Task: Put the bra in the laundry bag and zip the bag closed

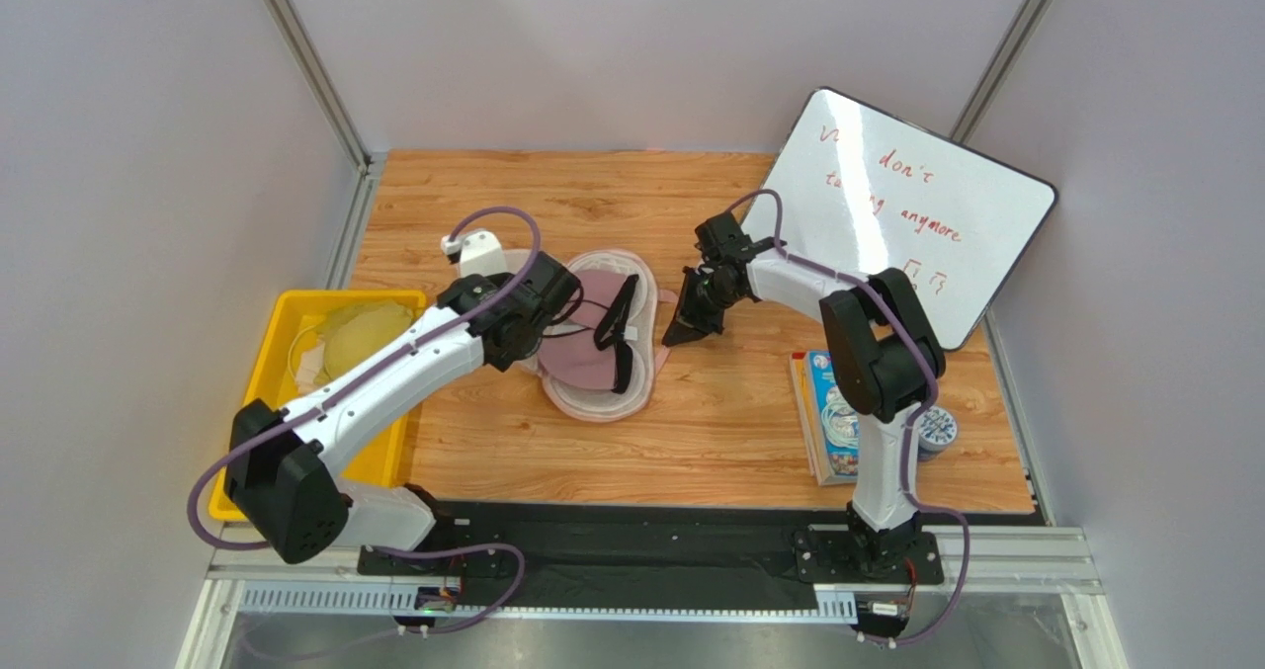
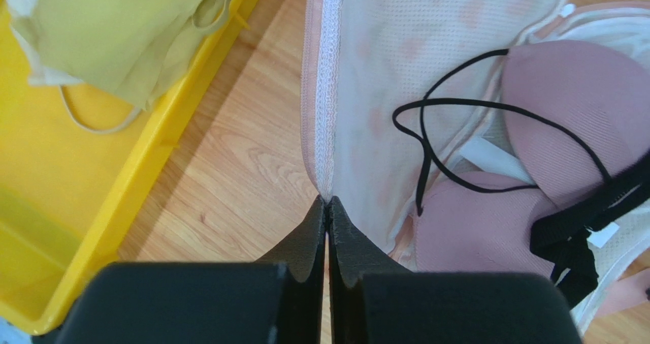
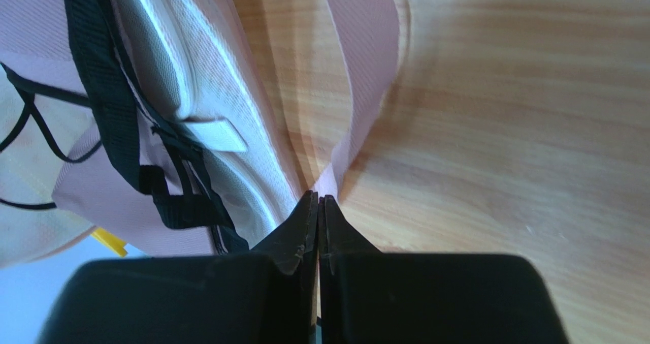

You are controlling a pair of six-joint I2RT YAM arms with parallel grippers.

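Note:
The laundry bag (image 1: 631,388) lies open in the middle of the table, mesh lining up. The dusty-pink bra (image 1: 582,355) lies inside it, with its black straps and band spread over the cups. My left gripper (image 1: 561,296) is shut on the bag's left zipper rim, seen close in the left wrist view (image 2: 328,201), with the lining (image 2: 366,69) and bra (image 2: 564,108) just beyond. My right gripper (image 1: 683,325) is shut on the bag's pink strap loop at its right side (image 3: 319,198); the strap (image 3: 358,54) rises off the wood, and the bra (image 3: 114,199) is to the left.
A yellow plastic bin (image 1: 290,313) with pale yellow garments (image 1: 364,336) stands left of the bag. A tilted whiteboard (image 1: 906,210) leans at the back right. A book (image 1: 832,417) and a tape roll (image 1: 936,429) lie by the right arm's base.

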